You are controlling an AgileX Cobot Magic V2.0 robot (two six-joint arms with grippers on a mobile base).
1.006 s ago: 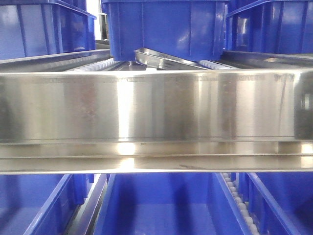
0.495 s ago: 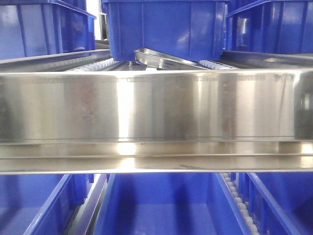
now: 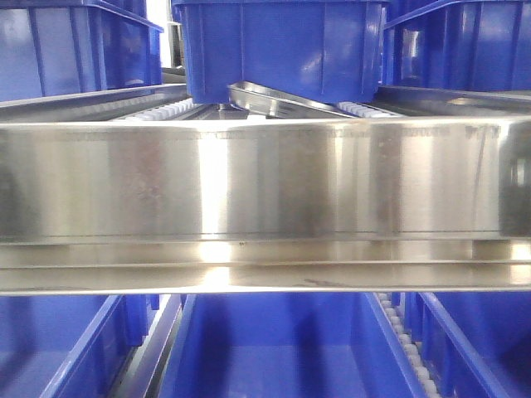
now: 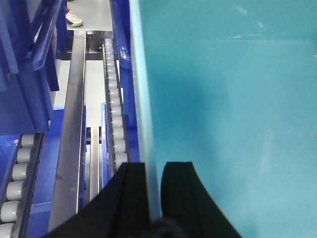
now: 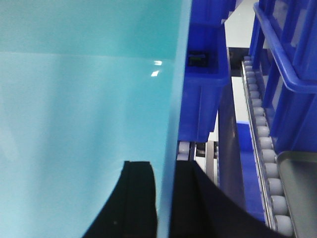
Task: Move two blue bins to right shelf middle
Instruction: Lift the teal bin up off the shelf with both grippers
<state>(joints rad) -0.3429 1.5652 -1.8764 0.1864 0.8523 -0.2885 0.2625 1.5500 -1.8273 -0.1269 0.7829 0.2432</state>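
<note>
Left gripper (image 4: 154, 171) and right gripper (image 5: 163, 171) each clamped over a side wall of one blue plastic bin (image 3: 282, 50). The bin sat behind and above the shiny stainless steel shelf rail (image 3: 265, 178). Contact with the rollers could not be told.

Judged mid-placement, with the second bin unaccounted for. Bin open side up; long axis apparently ran along the white roller track (image 4: 115, 99), into the shelf.

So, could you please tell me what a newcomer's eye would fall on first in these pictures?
The wide, shiny steel front rail fills the middle of the front view, with a blue bin centred just above it. In the wrist views, the left gripper and the right gripper each clamp a bin wall, which looks turquoise there, beside the roller tracks.
</note>
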